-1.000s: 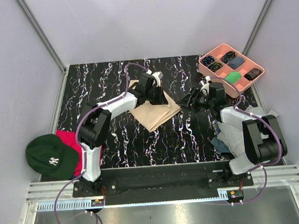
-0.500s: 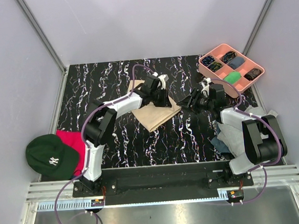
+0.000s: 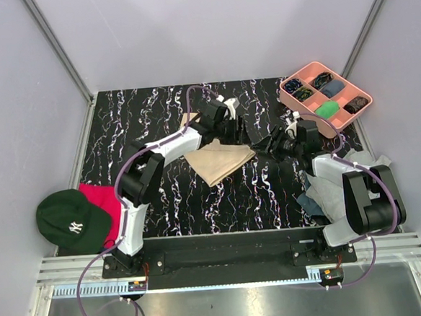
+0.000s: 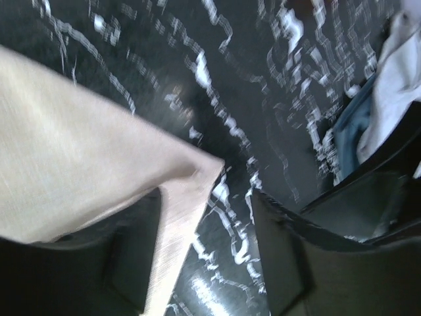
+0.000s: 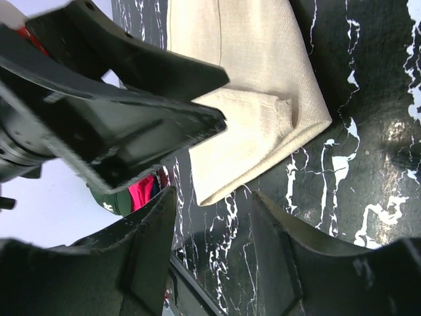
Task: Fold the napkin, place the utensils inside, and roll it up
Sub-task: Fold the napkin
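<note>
The beige napkin (image 3: pixel 218 161) lies folded on the black marbled table (image 3: pixel 165 125), its right corner (image 4: pixel 214 168) pointing at my grippers. My left gripper (image 3: pixel 242 130) hovers at that corner with its jaws apart (image 4: pixel 200 220). A strip of the napkin's edge (image 4: pixel 172 250) rests beside its left finger (image 4: pixel 128 263), not pinched. Just right of the napkin, my right gripper (image 3: pixel 262 146) is open (image 5: pixel 214 220) and holds nothing. Its view shows the napkin (image 5: pixel 256 118) ahead and the left gripper (image 5: pixel 118 125) above. The utensils are out of view.
A pink compartment tray (image 3: pixel 291 97) with small items stands at the back right. Grey and blue cloths (image 3: pixel 320 194) are heaped by the right arm's base. A green cap (image 3: pixel 70 220) and a red cloth (image 3: pixel 97 196) lie at the left front.
My left gripper slid right along the napkin to its right corner, then opened and let go of the cloth. The right gripper barely moved.
</note>
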Controlling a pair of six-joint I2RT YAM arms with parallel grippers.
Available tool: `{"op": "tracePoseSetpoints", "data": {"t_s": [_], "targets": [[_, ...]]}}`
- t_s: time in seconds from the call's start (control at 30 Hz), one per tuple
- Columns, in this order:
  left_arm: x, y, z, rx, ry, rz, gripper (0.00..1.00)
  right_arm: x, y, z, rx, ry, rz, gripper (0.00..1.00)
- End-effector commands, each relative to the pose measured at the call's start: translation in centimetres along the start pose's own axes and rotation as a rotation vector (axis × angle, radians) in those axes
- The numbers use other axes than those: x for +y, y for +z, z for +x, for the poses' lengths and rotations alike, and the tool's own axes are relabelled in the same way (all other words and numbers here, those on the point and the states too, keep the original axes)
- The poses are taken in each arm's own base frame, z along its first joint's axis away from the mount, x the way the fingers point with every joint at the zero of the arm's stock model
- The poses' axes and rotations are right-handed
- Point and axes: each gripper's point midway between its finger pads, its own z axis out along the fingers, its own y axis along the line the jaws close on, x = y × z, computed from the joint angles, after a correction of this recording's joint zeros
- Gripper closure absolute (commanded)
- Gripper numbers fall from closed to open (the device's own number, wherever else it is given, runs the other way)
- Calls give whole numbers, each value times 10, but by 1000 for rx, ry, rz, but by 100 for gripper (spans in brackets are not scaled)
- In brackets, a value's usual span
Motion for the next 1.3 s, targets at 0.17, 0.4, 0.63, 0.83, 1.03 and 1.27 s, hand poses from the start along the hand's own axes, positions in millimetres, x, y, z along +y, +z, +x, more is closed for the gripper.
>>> {"op": "tracePoseSetpoints", "data": {"t_s": [0.17, 0.4, 0.63, 0.83, 1.03, 1.27], "targets": [[-5, -35, -78, -212, -24, 10, 21, -4, 3, -9, 14, -105, 20, 35], [28, -98, -62, -282, -61, -89, 20, -28, 24, -23, 32, -137, 109, 32], [73, -144, -22, -295, -223, -125, 20, -53, 53, -31, 80, -139, 151, 32], [92, -170, -6, -315, -266, -149, 20, -61, 66, -32, 113, -155, 144, 34], [105, -177, 6, -309, -298, -163, 20, -65, 70, -28, 141, -150, 131, 38], [107, -180, 12, -305, -309, -164, 20, -74, 71, -15, 183, -139, 128, 45]]}}
